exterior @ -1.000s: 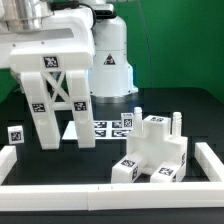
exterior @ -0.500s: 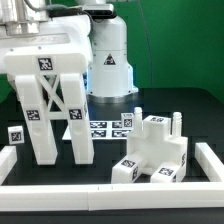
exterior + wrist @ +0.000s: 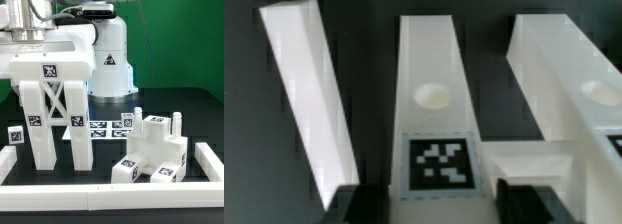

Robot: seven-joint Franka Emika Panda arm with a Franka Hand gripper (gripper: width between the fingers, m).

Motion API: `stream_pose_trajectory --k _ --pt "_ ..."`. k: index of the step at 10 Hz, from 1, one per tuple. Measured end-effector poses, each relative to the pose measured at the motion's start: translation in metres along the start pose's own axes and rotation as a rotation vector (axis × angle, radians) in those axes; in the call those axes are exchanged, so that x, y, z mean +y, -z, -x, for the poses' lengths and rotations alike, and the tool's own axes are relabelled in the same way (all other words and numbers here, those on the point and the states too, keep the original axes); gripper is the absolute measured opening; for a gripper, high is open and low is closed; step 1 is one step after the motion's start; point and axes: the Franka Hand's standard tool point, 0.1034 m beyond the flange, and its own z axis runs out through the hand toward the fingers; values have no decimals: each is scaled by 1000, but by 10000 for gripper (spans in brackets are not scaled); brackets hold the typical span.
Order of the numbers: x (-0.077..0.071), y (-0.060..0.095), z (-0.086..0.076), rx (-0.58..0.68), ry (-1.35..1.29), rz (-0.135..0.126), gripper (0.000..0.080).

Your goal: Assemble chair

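Note:
My gripper (image 3: 42, 48) is shut on the left leg of a tall white chair frame (image 3: 55, 115), which has two legs, a cross brace and square tags. It hangs upright at the exterior view's left, its feet low over the table just behind the front rail. In the wrist view my dark fingers (image 3: 358, 205) clamp the tagged leg of the frame (image 3: 438, 110), with the gripper (image 3: 441, 196) centred on it. A blocky seat part (image 3: 155, 150) with upright pegs sits at the exterior view's right. A small tagged cube (image 3: 15, 133) lies at the far left.
The marker board (image 3: 105, 127) lies on the table behind the frame. White border rails (image 3: 60, 185) run along the front and both sides. The robot's base (image 3: 110, 60) stands at the back centre.
The gripper has lowered the chair frame toward the table. The seat part and cube have not moved.

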Motion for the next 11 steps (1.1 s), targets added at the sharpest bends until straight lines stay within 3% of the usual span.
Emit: stream_pose_trajectory --k 3,4,5,6,11 --pt "9 2 5 60 19 48 284" --pt "15 4 6 93 33 75 284" --pt "19 5 5 105 37 83 284" --pt "28 8 3 148 57 120 284" --pt "29 7 1 152 59 120 284"
